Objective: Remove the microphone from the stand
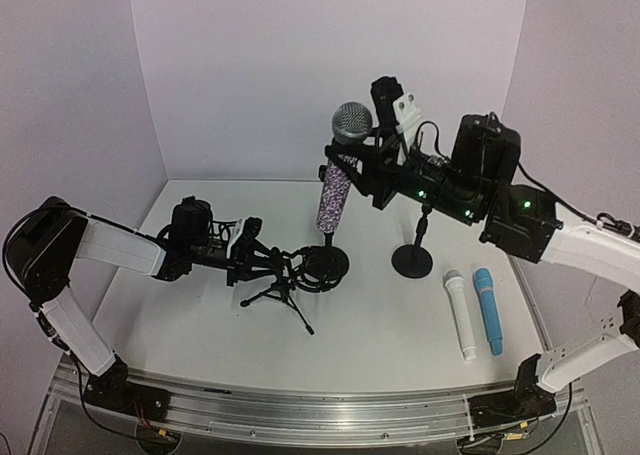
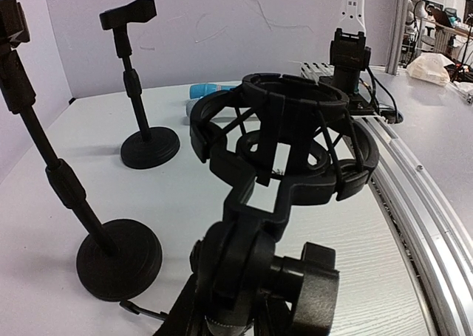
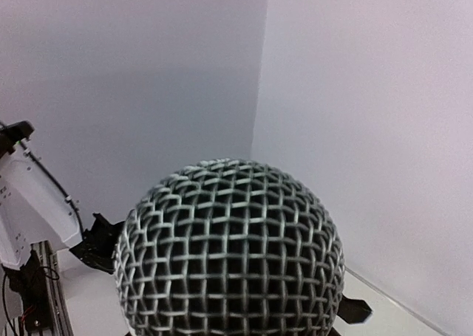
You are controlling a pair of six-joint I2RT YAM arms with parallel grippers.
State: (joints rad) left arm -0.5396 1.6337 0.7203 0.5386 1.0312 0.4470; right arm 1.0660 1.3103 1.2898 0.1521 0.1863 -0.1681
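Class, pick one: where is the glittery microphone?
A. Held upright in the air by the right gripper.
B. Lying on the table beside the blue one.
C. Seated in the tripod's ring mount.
A: the right gripper holds the microphone upright in the air, and the ring mount sits empty.

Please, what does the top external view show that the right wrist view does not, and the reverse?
Only top external: the right gripper clamped on the glitter microphone, the left gripper holding the shock-mount stand, a white microphone and a blue microphone lying flat. Only right wrist: the wire weave up close. Both: the microphone's mesh head.
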